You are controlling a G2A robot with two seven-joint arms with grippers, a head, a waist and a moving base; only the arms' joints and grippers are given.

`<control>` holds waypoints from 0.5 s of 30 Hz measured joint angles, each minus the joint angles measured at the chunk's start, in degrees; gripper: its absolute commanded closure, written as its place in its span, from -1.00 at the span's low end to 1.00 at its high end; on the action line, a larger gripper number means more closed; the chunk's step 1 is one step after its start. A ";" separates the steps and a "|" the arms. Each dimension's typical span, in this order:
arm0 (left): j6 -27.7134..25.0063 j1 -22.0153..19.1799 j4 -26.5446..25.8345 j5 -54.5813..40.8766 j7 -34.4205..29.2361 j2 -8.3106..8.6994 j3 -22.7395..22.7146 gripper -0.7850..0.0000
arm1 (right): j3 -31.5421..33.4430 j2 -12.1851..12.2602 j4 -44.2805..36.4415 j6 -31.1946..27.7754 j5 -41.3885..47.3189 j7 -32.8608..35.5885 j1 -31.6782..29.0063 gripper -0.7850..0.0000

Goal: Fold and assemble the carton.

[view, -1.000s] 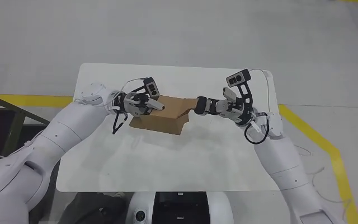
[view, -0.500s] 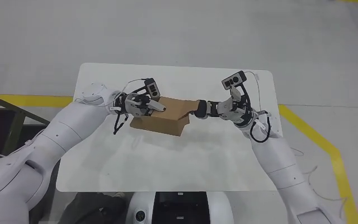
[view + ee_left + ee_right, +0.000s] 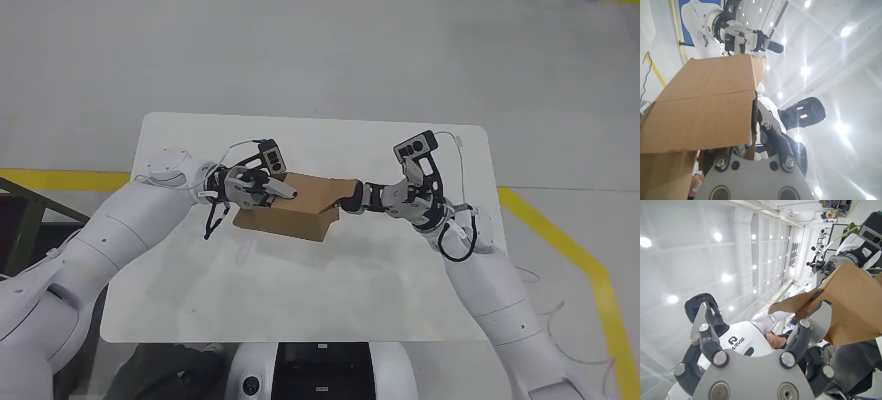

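Note:
A brown carton (image 3: 292,207) is held half-folded above the middle of the white table (image 3: 300,290). My left gripper (image 3: 272,188) is at its left end, shut on the carton wall (image 3: 702,106). One pale finger (image 3: 773,132) presses the cardboard edge and the other is hidden behind it. My right gripper (image 3: 351,197) is at the carton's right end, open, its fingers wide apart. One pale finger (image 3: 818,317) rests against the outside of the end flap (image 3: 791,306), and nothing is gripped between the fingers. The right gripper (image 3: 770,45) also shows beyond the carton's far edge.
Bare tabletop lies in front of and behind the carton. The table's front edge (image 3: 290,340) is near the robot. A yellow floor line (image 3: 580,250) runs past the right side.
The right wrist has turned and edged a little closer to the carton's right end. The left arm and the carton have stayed put.

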 measured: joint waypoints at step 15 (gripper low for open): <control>-1.49 -0.12 0.61 0.30 0.00 -0.22 -0.05 1.00 | -1.34 -0.47 -3.38 -1.17 -6.27 -4.68 -1.37 -1.00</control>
